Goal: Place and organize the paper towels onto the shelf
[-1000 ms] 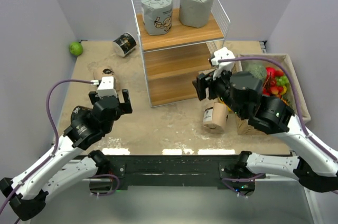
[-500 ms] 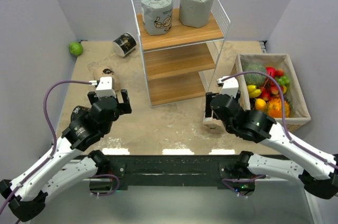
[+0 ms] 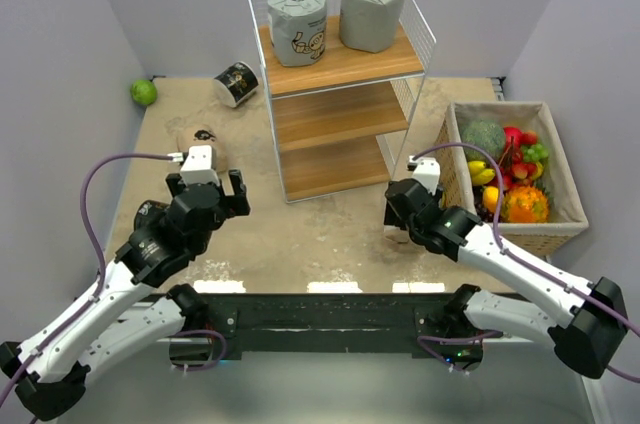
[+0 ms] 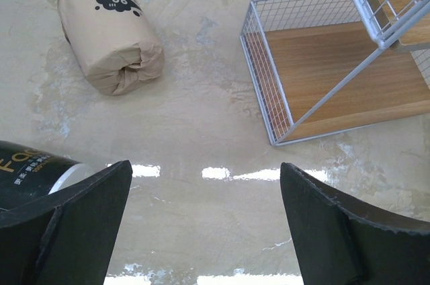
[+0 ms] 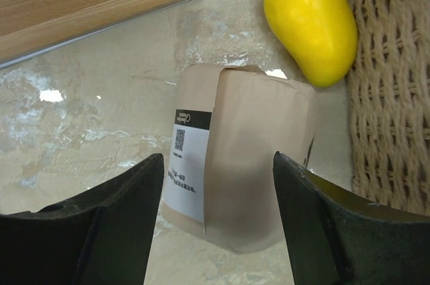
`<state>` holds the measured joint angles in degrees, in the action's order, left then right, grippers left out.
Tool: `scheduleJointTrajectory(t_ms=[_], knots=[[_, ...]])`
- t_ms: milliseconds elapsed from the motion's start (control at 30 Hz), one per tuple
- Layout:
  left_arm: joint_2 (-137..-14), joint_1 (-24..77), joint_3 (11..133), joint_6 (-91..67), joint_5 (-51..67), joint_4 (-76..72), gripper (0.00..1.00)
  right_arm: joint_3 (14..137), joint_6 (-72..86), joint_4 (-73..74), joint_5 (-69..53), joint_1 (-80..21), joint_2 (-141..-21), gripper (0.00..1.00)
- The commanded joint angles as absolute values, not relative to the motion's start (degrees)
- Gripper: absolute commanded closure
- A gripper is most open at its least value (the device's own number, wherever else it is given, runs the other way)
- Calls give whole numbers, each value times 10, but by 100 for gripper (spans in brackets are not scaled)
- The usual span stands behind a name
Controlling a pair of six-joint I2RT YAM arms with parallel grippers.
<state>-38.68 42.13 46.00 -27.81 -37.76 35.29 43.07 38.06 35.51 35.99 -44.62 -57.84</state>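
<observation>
Beige roll (image 5: 248,157): on table (image 3: 330,234) btwn shelf (image 3: 340,64) foot and basket (image 3: 560,229); yellow fruit (image 5: 309,19) just beside it.
R gripper (image 5: 218,158): I see jaws parted right over that roll; contact, can't tell.
Top tier: 2 grey rolls (image 3: 373,9), upright.
Table, left of shelf: printed roll (image 4: 111,36) and black roll (image 3: 237,82), lying down.
L gripper (image 4: 205,167): spread wide, nothing in it.

Two paper towels (image 3: 297,6) stand on the shelf (image 3: 345,64) top. A roll (image 3: 237,83) lies left of it — a basket (image 3: 500,106) right.
</observation>
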Motion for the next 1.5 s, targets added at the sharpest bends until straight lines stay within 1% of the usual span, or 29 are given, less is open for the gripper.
scheduleJointTrajectory(t_ms=[0,167,367,567,700,833,900,1067,1200,1233,1300,1333,1400,1433,1467], knots=[[-373,422,454,-268,-384,331,3,417,410,308,367,-443,-588,31],[-374,422,454,-267,-383,331,3,410,410,307,386,-432,-597,29],[-382,422,454,-265,-379,329,3,427,411,333,415,-428,-601,22],[-379,422,454,-265,-380,330,3,414,427,345,426,-425,-616,14],[-381,423,454,-265,-381,329,3,411,430,342,412,-422,-620,14],[-383,423,455,-266,-381,330,3,406,429,327,387,-422,-623,16],[-381,422,456,-266,-380,330,3,403,425,323,374,-423,-622,21],[-374,422,454,-265,-379,328,3,388,331,259,310,-423,-606,29],[-376,422,454,-265,-377,329,3,400,272,227,245,-428,-623,35],[-376,422,456,-267,-381,330,3,398,237,215,230,-453,-626,37],[-374,422,457,-269,-384,332,3,398,203,190,235,-500,-634,37],[-369,422,455,-268,-386,330,3,403,182,185,238,-544,-640,36],[-367,422,454,-265,-388,327,3,415,167,178,236,-584,-672,36],[-367,422,454,-266,-390,328,3,431,157,179,244,-626,-687,36],[-368,422,457,-269,-391,334,3,441,155,192,257,-646,-712,36]])
